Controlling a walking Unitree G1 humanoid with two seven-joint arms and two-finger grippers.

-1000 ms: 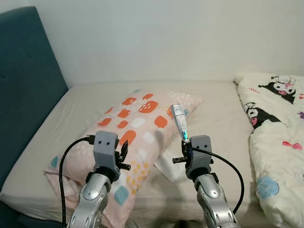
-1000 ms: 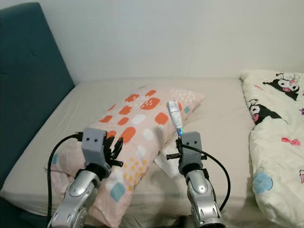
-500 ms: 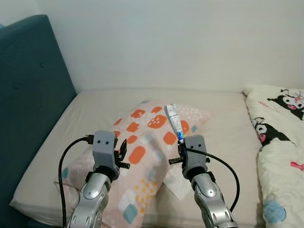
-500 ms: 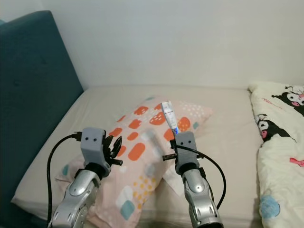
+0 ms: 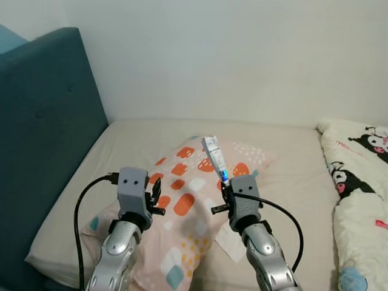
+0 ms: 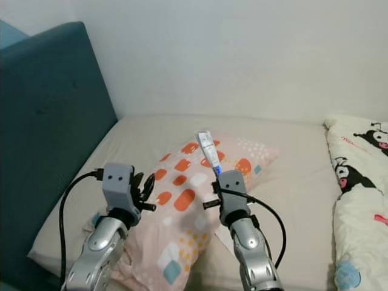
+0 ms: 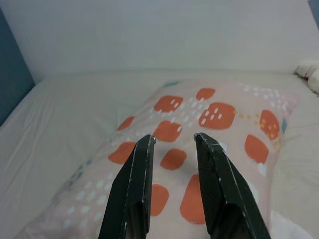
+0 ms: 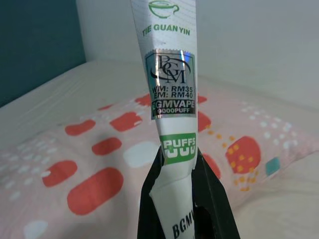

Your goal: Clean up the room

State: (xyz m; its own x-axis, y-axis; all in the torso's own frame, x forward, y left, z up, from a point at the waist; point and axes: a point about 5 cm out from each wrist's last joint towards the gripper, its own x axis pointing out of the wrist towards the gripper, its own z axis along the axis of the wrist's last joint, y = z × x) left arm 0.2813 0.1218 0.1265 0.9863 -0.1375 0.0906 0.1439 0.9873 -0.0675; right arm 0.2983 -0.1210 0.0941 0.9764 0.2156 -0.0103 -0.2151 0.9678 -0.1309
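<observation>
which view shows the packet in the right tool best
The right wrist view: the packet stands close up between the right tool fingers, its printed label readable. Both eye views show it only as a small white strip sticking up from that tool above the pillow, print too small to read.

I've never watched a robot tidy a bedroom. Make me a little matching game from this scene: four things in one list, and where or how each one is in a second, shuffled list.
Things
1. white packet with green print
2. pink pillow with orange patches
3. dark teal upholstered headboard
4. white quilt with black cartoon figures

Places or states
A. standing along the bed's left side
B. bunched on the bed's right side
C. pinched upright in the right gripper
D. lying on the beige sheet, beyond the open left gripper

Pairs: 1-C, 2-D, 3-A, 4-B
</observation>
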